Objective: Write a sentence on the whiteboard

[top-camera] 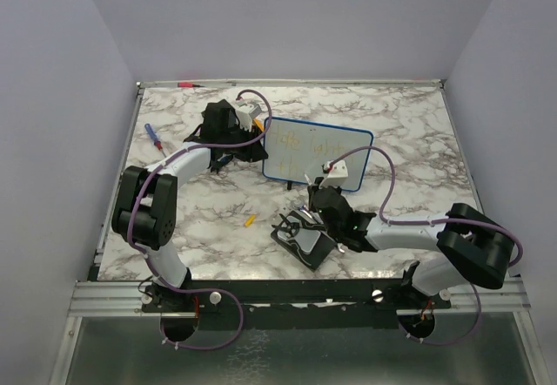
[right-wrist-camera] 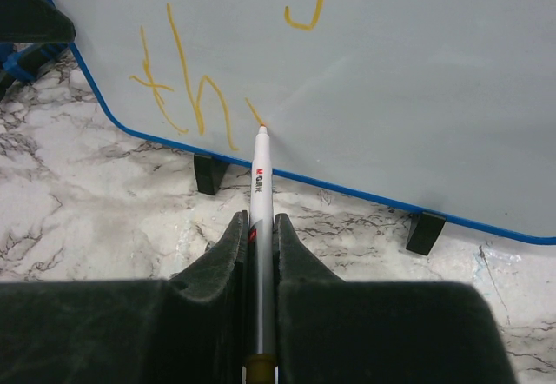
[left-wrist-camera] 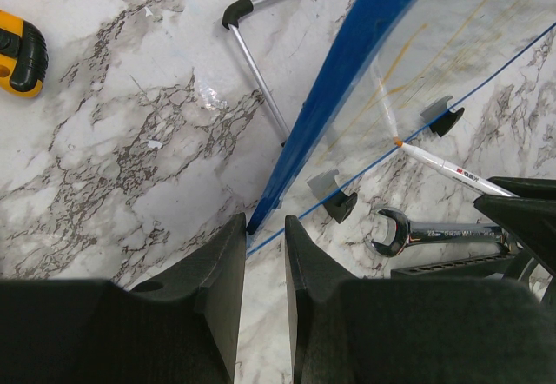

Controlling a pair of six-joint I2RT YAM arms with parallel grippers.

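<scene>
Clamping the pen (right-wrist-camera: 261,171) tight in my right gripper (right-wrist-camera: 259,228), I had its orange tip pressed to the board (right-wrist-camera: 408,89) low on the left, just after the "th" that opened the second line of the sentence (right-wrist-camera: 187,80); the barrel lay straight along my fingers, so the tip met the face head-on. The board stood tilted on its black feet (right-wrist-camera: 208,175) near the middle of the table (top-camera: 409,119), and my left gripper (left-wrist-camera: 263,232) sat at its left edge, I judged to brace it against the push of the pen. Those jaws were nearly together with the blue corner at their tips, but whether they pinched it I could not tell. My right wrist view gave the strokes plainly, where the overhead view showed only faint marks, though it alone showed how both arms stood to the board. Only my left wrist view caught the metal leg (left-wrist-camera: 261,80) behind the board; it also showed the wrench (left-wrist-camera: 434,232) lying near a foot
</scene>
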